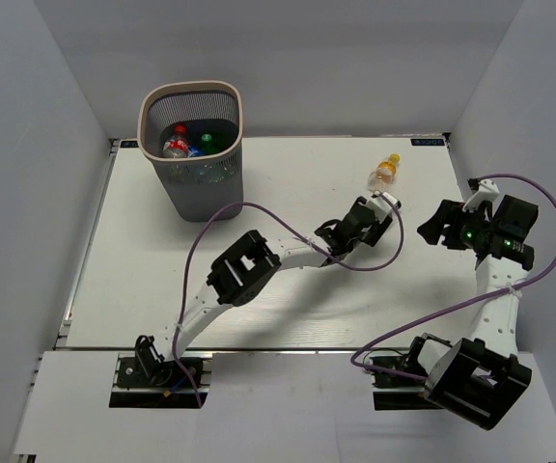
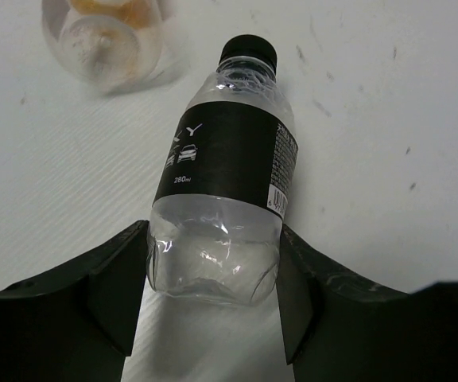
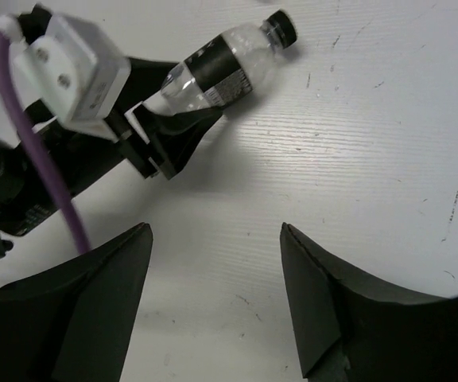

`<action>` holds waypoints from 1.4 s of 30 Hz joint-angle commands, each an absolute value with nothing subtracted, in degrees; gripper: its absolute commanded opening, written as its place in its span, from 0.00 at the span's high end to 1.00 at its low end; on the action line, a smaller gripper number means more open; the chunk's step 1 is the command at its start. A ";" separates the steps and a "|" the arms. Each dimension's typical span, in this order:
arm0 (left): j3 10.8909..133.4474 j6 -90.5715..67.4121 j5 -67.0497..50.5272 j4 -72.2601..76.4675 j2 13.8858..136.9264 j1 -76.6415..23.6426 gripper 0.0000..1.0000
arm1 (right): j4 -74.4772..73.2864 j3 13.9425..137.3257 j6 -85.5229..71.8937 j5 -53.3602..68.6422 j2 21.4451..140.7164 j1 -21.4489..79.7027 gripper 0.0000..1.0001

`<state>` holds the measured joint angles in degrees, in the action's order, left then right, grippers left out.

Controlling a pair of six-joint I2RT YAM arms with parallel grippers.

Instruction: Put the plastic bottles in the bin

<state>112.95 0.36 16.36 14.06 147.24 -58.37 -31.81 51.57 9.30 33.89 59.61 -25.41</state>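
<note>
The left claw [image 2: 213, 248] is gripping a clear bottle [image 2: 223, 191] by its rounded base. The bottle is lying on the white table [image 2: 388, 119]: thin, crinkled plastic, black label band, black cap. A small orange bottle [image 1: 385, 172] is lying just beyond it. The right claw [image 3: 215, 235] is hanging open, holding nothing. The grey mesh bin [image 1: 191, 89], pale-rimmed, is standing far left, well apart, with several bottles [image 1: 189, 141] lying inside.
</note>
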 commanded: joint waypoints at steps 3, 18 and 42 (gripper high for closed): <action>94.98 1.48 16.97 20.81 125.28 -57.39 0.97 | -29.09 55.80 4.23 37.52 60.99 -26.19 0.27; 97.03 13.10 34.27 9.33 98.98 -46.86 1.00 | -23.99 58.97 3.42 44.47 71.61 -23.12 0.50; 101.62 -7.75 19.65 -25.77 87.81 -23.38 0.00 | -24.35 92.53 -1.21 13.30 105.63 -5.10 0.10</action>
<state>100.68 -11.38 33.23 -26.79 91.57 -23.46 -26.96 88.31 2.83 23.40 102.15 -5.72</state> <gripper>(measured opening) 0.997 0.904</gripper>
